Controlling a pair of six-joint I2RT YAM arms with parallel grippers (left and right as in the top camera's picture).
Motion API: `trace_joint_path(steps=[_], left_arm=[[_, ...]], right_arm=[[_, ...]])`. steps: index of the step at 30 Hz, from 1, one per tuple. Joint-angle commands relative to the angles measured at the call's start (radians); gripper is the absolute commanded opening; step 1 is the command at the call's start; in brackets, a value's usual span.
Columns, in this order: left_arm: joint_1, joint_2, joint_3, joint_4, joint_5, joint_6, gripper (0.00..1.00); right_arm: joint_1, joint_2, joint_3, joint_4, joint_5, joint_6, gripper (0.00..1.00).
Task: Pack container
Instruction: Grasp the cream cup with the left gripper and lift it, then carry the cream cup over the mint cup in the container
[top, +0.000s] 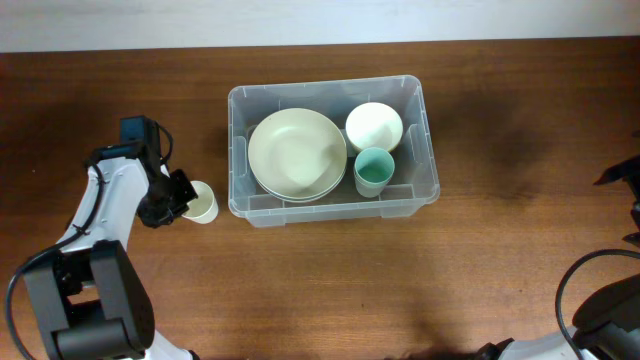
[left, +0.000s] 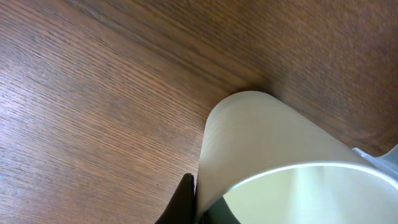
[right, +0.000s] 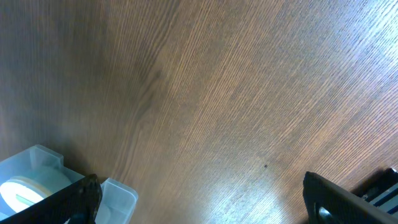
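Clear container (top: 330, 208) at the centre of the table (top: 500, 260) already holds plates (top: 297, 152), a white bowl (top: 374, 126) and a teal cup (top: 372, 172). At left, the left fingers (top: 178, 192) pinch a cream cup (top: 203, 203) standing on the table, not yet packed. The right fingers (right: 348, 199) are spread wide and empty.

I saw the container (top: 237, 150) sitting mid-worktop (top: 480, 270). Inside it, stacked plates (top: 297, 152) filled the left part. To their right a bowl (top: 374, 126) sat in the far corner, with a tumbler (top: 373, 172) just in front of it, nearer me. Outside, a cup (top: 203, 202) sat on the worktop just left of the container's near-left corner.
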Motion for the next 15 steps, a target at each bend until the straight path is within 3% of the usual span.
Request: trace_joint_path(steps=[1, 9, 15], left_arm=[[0.04, 0.001, 0.085, -0.017, 0.005, -0.003, 0.01], [0.08, -0.031, 0.502, -0.219, 0.013, -0.003, 0.01], [-0.042, -0.066, 0.794, -0.296, 0.143, -0.002, 0.01]], right_arm=[[-0.002, -0.003, -0.006, 0.0, 0.005, 0.008, 0.99], [-0.002, -0.003, -0.006, 0.0, 0.005, 0.008, 0.99], [-0.002, -0.003, -0.006, 0.0, 0.005, 0.008, 0.99]])
